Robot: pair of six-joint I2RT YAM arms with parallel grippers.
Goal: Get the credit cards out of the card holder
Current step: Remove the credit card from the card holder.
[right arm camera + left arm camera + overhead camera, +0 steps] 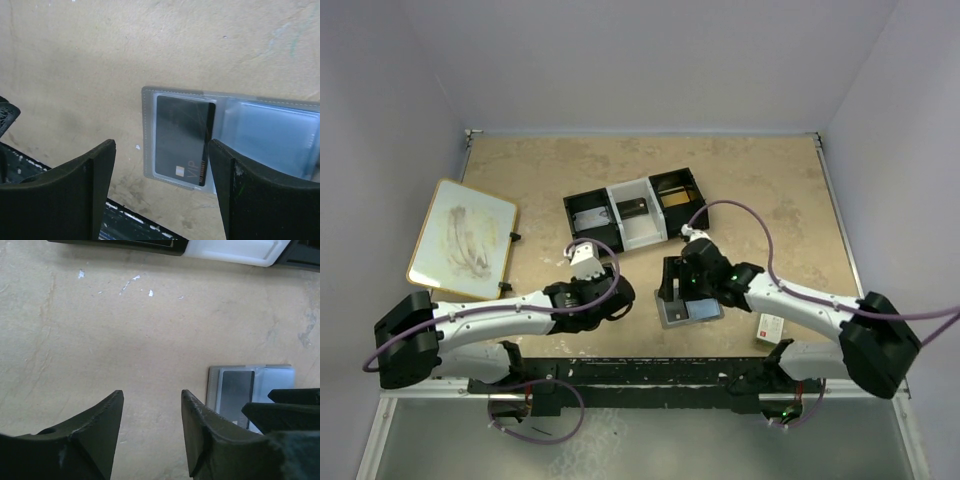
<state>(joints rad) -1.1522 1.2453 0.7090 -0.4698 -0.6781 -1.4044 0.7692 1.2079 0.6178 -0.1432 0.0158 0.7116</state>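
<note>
- Top external view: small flat grey folding card holder (698, 312) lies opened out flat on the beige surface (760, 190), near the front edge and right of centre, between the two arms.
- Orientation: its long axis runs roughly left to right across this view, slightly tilted. Both panels face up.
- Right wrist view: the card holder (230, 132) again runs left to right. The left panel holds a dark card (182, 137) marked "VIP", seated in its clear sleeve with its long side at right angles to the holder's long axis. The right panel (272, 135) shows a pale blue face.
- Right end effector (162, 147): fingers spread wide, one on each side of the dark-card panel, gripping nothing. Contact with the holder cannot be confirmed.
- Left end effector (151, 397): fingers apart with only bare surface between them, holding nothing. It sits just left of the card holder (235, 390), whose far edge is partly covered by the right arm's black fingers (290, 407).
- Black-and-white three-compartment tray (642, 232): behind the card holder, apart from it.
- White rectangular board with a wooden frame (462, 238): far left.
- Small white-and-red box (770, 327): beside the right arm.
</note>
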